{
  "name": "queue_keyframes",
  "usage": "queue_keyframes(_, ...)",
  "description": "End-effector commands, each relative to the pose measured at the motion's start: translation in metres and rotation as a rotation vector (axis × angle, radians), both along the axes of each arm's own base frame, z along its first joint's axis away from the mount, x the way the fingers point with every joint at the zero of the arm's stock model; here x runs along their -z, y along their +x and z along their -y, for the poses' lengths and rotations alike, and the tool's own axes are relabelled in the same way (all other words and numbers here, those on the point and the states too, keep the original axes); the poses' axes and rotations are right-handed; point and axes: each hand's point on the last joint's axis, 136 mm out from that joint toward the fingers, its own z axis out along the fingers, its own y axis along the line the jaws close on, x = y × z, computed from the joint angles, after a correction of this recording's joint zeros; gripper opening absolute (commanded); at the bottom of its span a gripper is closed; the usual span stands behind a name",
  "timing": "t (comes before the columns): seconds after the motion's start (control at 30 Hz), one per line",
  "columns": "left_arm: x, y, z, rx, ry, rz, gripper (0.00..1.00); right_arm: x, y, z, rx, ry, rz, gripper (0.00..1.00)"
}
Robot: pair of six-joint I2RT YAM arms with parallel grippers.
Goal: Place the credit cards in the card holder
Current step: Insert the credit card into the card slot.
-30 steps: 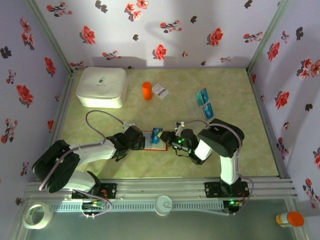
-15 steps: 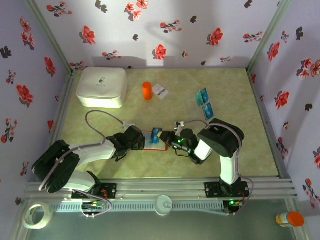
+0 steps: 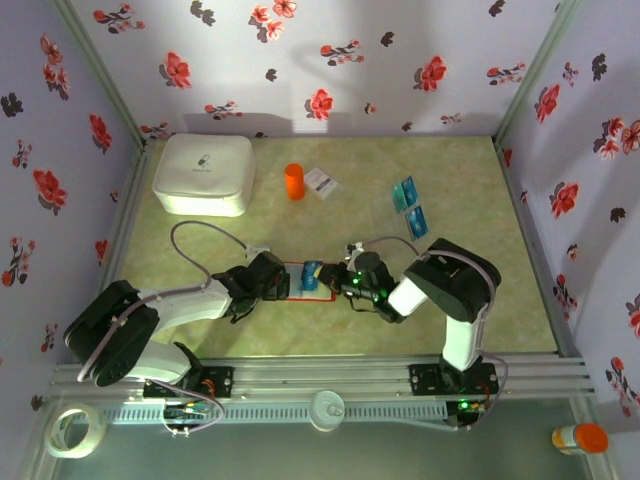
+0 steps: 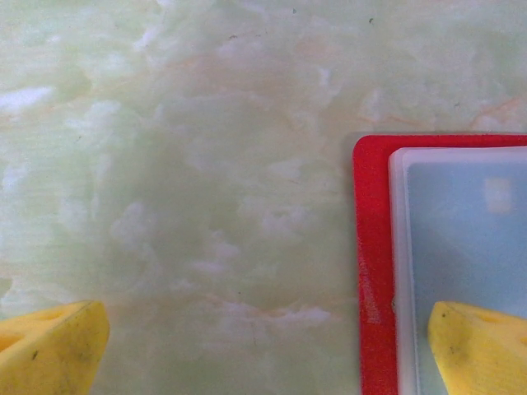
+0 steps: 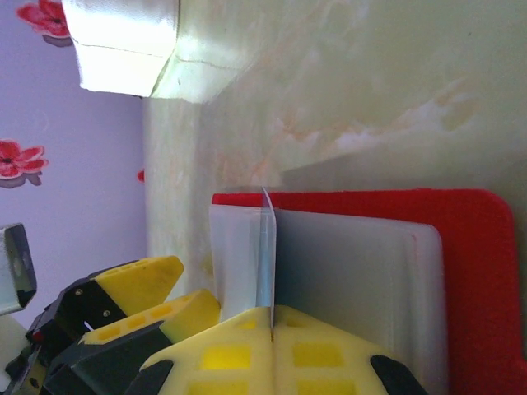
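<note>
**Card on edge at pocket, R hand driving**

The card holder (image 3: 300, 292) lies open & flat on the surface (image 3: 350, 215), near the front, btw the two hands. One credit card (image 5: 267, 247) stands on edge over the holder's pale pockets. From the R wrist it reads as a thin line; from above, as a blue patch about mid-holder.

R hand (image 5: 272, 325) is clamped tight on that card, reaching in from the holder's right side. The card's plane runs along the hand's reach, so the next push prob goes down & toward the stepped pocket lip just ahead of the fingers. Whether the card's edge is already in a slot: can't tell.

L hand (image 4: 263, 346) is spread wide w/ nothing in it. One finger (image 4: 482, 346) sits over the clear pocket, prob pinning the holder; the other is on bare surface beside the red rim. So R acts, L steadies.

Two more teal cards (image 3: 404, 192) lie close together at far right, nearer the R arm.
</note>
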Motion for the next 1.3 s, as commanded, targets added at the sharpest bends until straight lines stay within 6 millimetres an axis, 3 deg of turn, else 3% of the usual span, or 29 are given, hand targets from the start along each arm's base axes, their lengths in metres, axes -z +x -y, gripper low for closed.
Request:
queue_keyframes(0.0, 0.017, -0.016, -0.022, -0.018, 0.089, -0.06, 1.0, 0.019, -0.017, 0.001, -0.066, -0.091, -0.056, 0.0)
queue_keyframes(0.3, 0.012, -0.014, -0.024, -0.03, 0.103, -0.05, 1.0, 0.018, -0.018, -0.008, -0.102, -0.039, -0.037, 0.0)
queue_keyframes(0.7, -0.02, 0.0, -0.01, -0.014, 0.045, 0.022, 1.0, 0.023, -0.019, -0.002, -0.08, -0.058, -0.054, 0.0)
queue_keyframes(1.0, -0.011, 0.003, 0.006, 0.029, -0.001, 0.013, 1.0, 0.026, -0.02, 0.001, -0.071, -0.078, -0.066, 0.0)
queue_keyframes(1.27, 0.002, -0.002, -0.005, -0.001, 0.055, -0.028, 1.0, 0.028, -0.023, 0.004, -0.076, -0.111, -0.094, 0.0)
